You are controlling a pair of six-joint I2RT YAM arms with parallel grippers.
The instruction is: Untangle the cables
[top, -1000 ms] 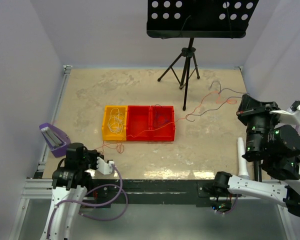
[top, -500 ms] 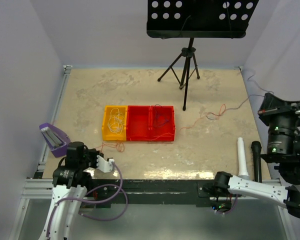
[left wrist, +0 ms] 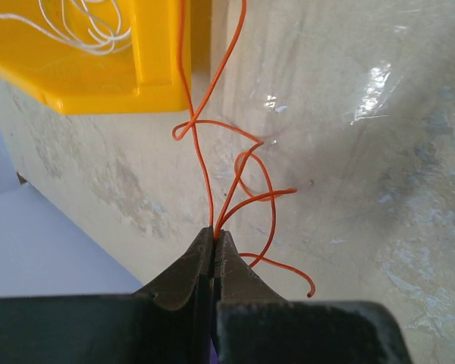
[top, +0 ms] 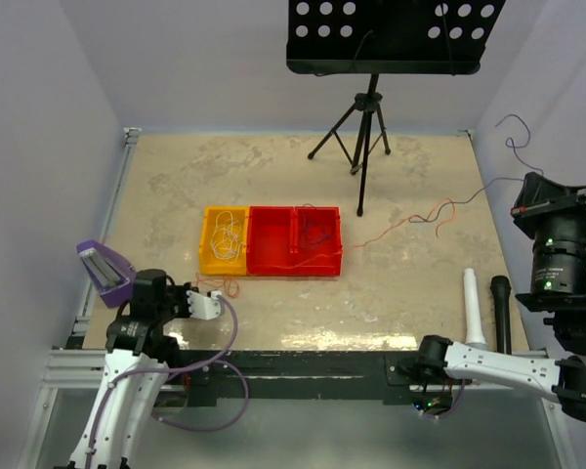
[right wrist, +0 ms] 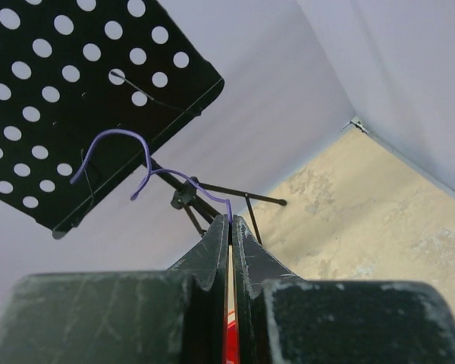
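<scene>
Your left gripper (left wrist: 214, 236) is clenched on an orange strand of the cables (left wrist: 199, 163), just in front of the yellow bin (left wrist: 91, 95). Your right gripper (right wrist: 230, 224) pinches a purple strand, possibly a red one too, raised well right of that bin, with the cables trailing back toward it.

left arm (top: 127, 391) rises from the near edge on the left, wrist bent so the left gripper (left wrist: 214, 236) sits low over the table and points right, its fingers pressed together on a thin orange cable (left wrist: 180, 68). right arm (top: 498, 363) stretches rightward along the near edge, then climbs; the right gripper (right wrist: 231, 221) is held high, fingers closed on a purple cable (right wrist: 121, 131).
</scene>
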